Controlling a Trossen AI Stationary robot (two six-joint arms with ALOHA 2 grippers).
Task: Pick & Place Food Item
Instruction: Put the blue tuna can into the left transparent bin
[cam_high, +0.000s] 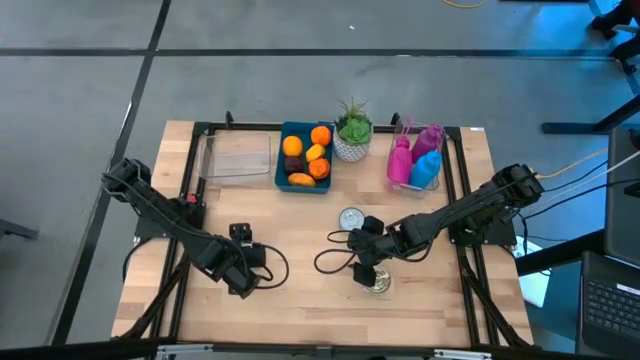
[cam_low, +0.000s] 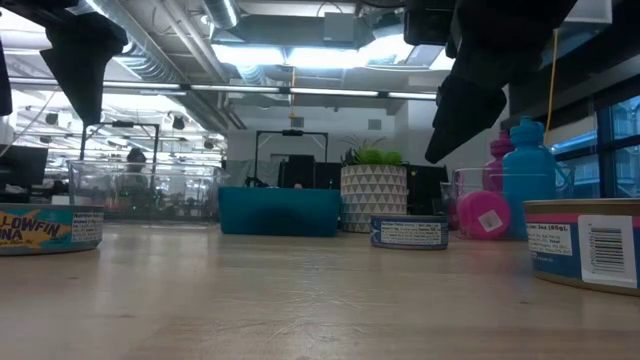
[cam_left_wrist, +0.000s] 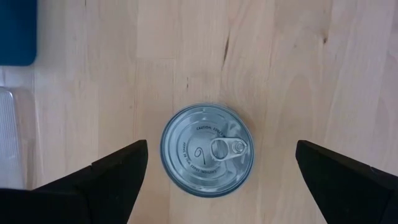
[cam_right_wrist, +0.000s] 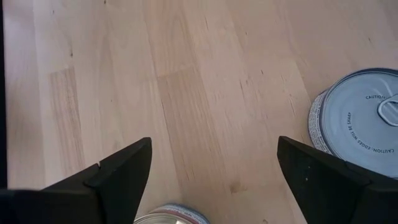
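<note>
A silver tuna can (cam_left_wrist: 207, 150) with a pull tab stands upright on the wooden table; the low view shows it at the left (cam_low: 45, 228). My left gripper (cam_left_wrist: 221, 143) hangs open above it, pointing steeply down, one finger on either side and clear of it (cam_high: 245, 275). A second can (cam_high: 351, 218) stands mid-table and a third (cam_high: 377, 283) nearer the front edge. My right gripper (cam_right_wrist: 214, 139) is open over bare wood between those two (cam_high: 362, 262); its wrist view shows one can (cam_right_wrist: 360, 121) at the side and another's rim (cam_right_wrist: 171, 214) at the picture's lower edge.
At the back stand a clear tray (cam_high: 238, 158), a blue bin (cam_high: 284, 172) holding oranges, a potted plant (cam_high: 352, 135), and a clear holder with pink and blue bottles (cam_high: 418, 160). Black cables (cam_high: 335, 260) loop above the table's middle.
</note>
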